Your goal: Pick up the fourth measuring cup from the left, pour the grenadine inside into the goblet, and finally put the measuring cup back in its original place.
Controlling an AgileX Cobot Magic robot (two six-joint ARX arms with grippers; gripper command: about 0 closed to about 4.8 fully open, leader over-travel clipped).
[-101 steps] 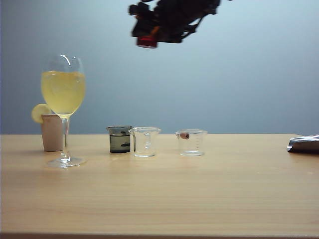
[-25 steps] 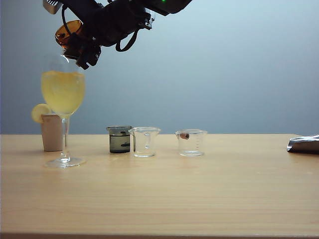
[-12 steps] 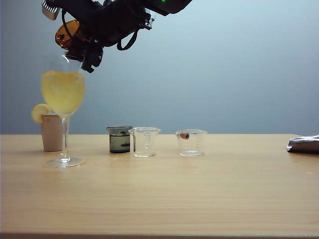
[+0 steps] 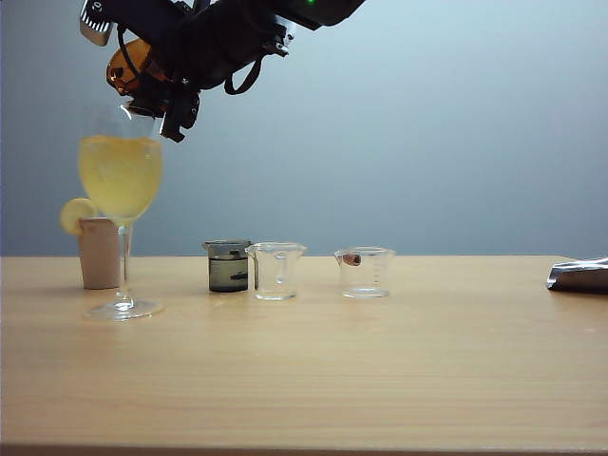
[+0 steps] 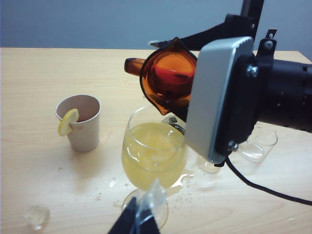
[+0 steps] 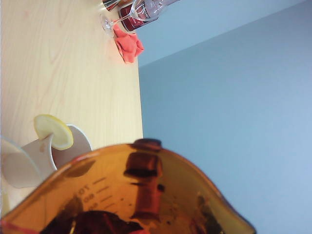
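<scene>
Right end effector [image 4: 161, 90] clamped on the fourth measuring cup [image 4: 128, 65], now hanging over the goblet [image 4: 120, 171] and rolled further since a second ago, lip [image 5: 163, 106] dipping toward the rim. Grenadine [image 5: 170, 78] pooled inside, none seen falling yet; pour likely about to begin. Left end effector [image 5: 139, 222] held well above the bench [image 4: 380, 361], tips close together on something thin and clear. Printed graduation marks on the cup wall [image 6: 92, 187], digits too blurred to read.

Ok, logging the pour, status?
Right gripper holds tilted amber measuring cup over stemmed goblet. Left gripper idle. Nothing obstructing.
</scene>
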